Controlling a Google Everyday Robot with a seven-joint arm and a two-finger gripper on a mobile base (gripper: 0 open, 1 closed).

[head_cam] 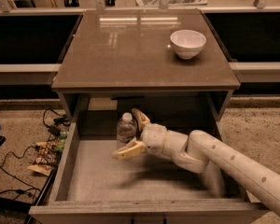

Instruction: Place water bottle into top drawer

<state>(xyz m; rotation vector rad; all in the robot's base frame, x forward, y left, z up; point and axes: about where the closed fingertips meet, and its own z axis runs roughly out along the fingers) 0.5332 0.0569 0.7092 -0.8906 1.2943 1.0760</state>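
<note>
- Camera view looks down on a grey-brown cabinet with its top drawer [66, 166] pulled out toward the viewer.
- The water bottle [126, 126] stands upright on the drawer's grey bottom, toward the back and a little left of the middle, with its white cap up.
- The gripper [126, 133] is inside the drawer, reaching in from the right at the end of the cream-coloured arm [224, 160].
- Its fingers [141, 118] are spread apart, one behind the bottle and one in front of it, so the bottle sits in the gap between them.
- Whether either finger touches the bottle cannot be told.
- The arm crosses above the right half of the drawer and throws a shadow on the bottom.
- On the counter [126, 50] above, a white bowl [188, 43] sits near the right edge.
- Cables [18, 162] lie on the speckled floor to the left of the cabinet.
</note>
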